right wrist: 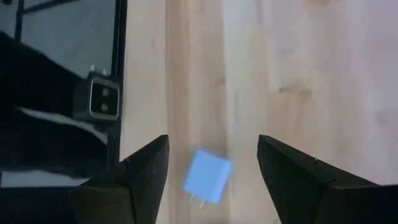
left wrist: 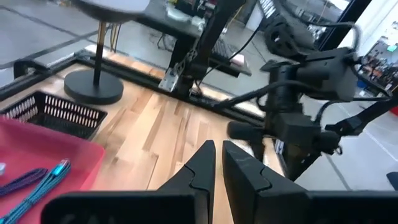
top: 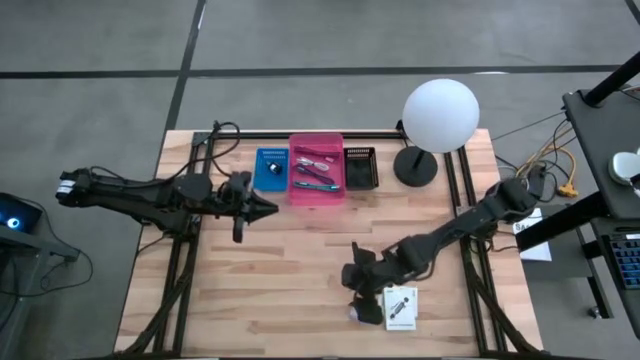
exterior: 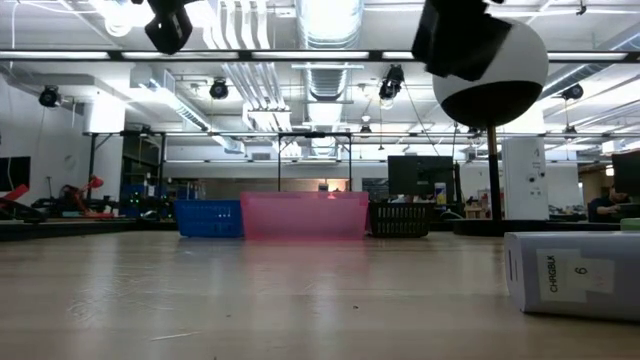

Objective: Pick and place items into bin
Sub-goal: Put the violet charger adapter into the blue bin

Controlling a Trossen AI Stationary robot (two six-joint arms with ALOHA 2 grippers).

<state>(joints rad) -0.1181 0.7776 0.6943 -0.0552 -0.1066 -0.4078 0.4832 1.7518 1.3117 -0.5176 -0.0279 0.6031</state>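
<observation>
The right gripper is hanging low over the table's near edge, at about five o'clock of the table's middle, its fingers spread wide either side of a small grey-blue cube lying on the wood. Two thin prongs seem to be sticking out of it, so it is likely a plug: light, rigid, smooth-sided, best pinched across its flat faces. A white card is sitting just beside it. At eleven o'clock, the left gripper is waiting pinched together near the pink bin
</observation>
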